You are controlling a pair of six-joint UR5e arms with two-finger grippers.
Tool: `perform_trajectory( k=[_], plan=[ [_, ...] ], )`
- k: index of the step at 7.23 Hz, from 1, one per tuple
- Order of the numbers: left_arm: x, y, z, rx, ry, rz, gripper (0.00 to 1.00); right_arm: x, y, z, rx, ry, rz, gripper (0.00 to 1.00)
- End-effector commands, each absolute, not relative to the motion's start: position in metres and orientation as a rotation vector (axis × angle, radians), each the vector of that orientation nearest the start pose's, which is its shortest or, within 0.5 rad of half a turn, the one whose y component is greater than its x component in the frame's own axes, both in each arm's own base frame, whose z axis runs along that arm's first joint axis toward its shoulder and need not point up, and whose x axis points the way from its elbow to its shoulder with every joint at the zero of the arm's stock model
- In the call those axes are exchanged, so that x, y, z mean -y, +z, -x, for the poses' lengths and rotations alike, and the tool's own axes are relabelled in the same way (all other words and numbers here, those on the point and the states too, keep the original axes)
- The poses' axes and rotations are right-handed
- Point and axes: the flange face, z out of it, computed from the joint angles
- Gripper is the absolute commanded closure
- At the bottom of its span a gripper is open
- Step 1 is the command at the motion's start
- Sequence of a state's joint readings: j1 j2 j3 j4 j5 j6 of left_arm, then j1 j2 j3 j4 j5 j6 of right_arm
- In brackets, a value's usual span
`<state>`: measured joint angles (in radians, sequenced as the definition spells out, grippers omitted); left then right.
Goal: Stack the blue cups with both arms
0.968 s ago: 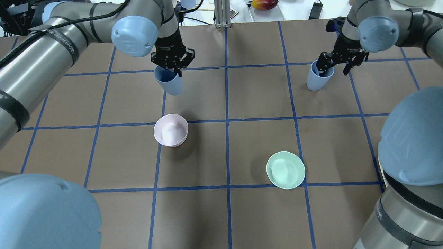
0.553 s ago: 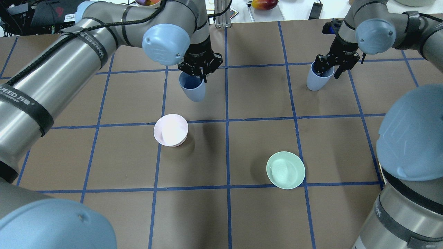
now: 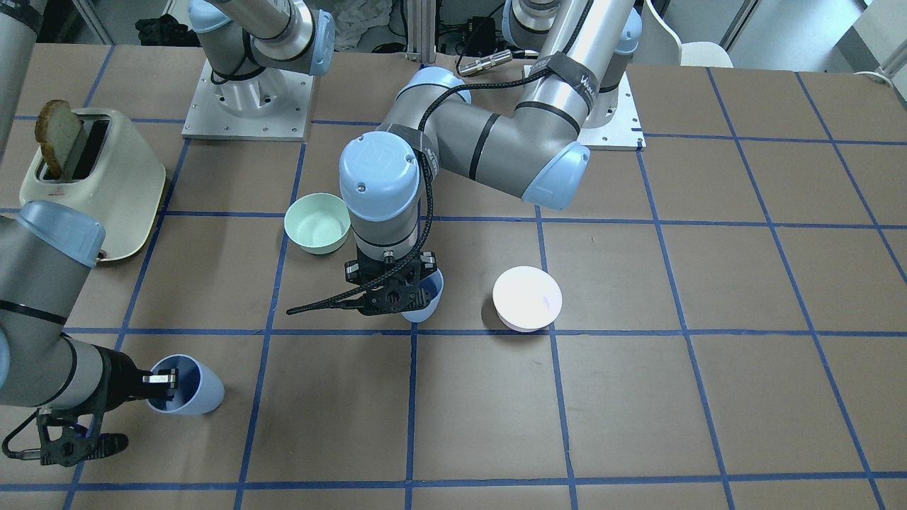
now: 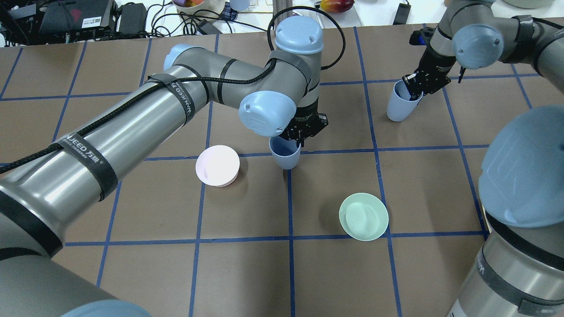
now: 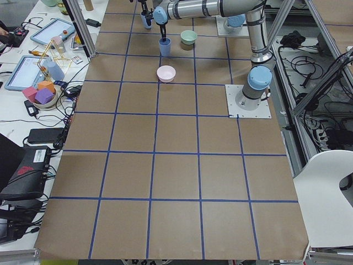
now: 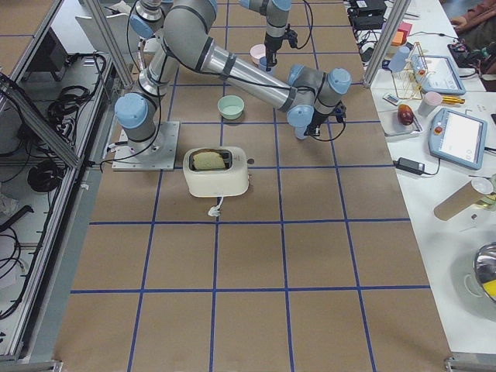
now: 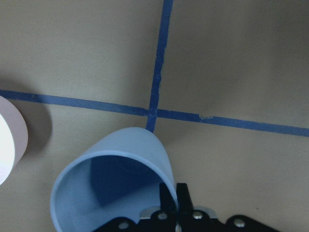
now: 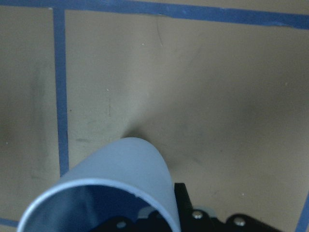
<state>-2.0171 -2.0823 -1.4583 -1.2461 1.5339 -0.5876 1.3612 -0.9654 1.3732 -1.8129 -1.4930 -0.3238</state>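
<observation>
Here, left gripper [image 4: 301, 139] clamped on a blue cup [image 4: 285, 157] at its rim, near upright, mouth up, over the worktop [image 4: 246, 273] centre beside the pink bowl [image 4: 217, 165], right gripper [image 4: 412, 91] pinching the second blue cup [image 4: 398, 106], tilted, mouth up, well apart.

The gripper [image 7: 175, 197] pinches the right side of a blue cup's [image 7: 116, 181] rim, the cup's open mouth facing the camera. Its base sits just below a crossing of blue tape lines [image 7: 153, 112] on the brown counter [image 7: 236, 63]. A pink bowl [image 7: 8, 142] shows at the left edge.
</observation>
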Motion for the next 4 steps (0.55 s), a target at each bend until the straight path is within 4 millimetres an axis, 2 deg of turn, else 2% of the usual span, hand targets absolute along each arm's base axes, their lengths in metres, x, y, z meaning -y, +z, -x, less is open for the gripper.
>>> perform_trajectory(
  k=[1, 2, 3, 4],
  plan=[
    [0.530, 0.254, 0.409, -3.115, 0.159, 0.204, 1.00, 0.697, 0.300, 0.003, -2.999, 0.259, 0.149, 1.00],
    [0.526, 0.249, 0.407, -3.110, 0.177, 0.199, 0.69, 0.695, 0.318, -0.001, -2.994, 0.279, 0.155, 1.00],
    [0.526, 0.250, 0.408, -3.114, 0.177, 0.216, 0.01, 0.689, 0.325, -0.007, -2.991, 0.312, 0.089, 1.00],
    [0.528, 0.258, 0.409, -3.133, 0.171, 0.226, 0.00, 0.684, 0.340, -0.018, -2.979, 0.295, 0.072, 1.00]
  ],
)
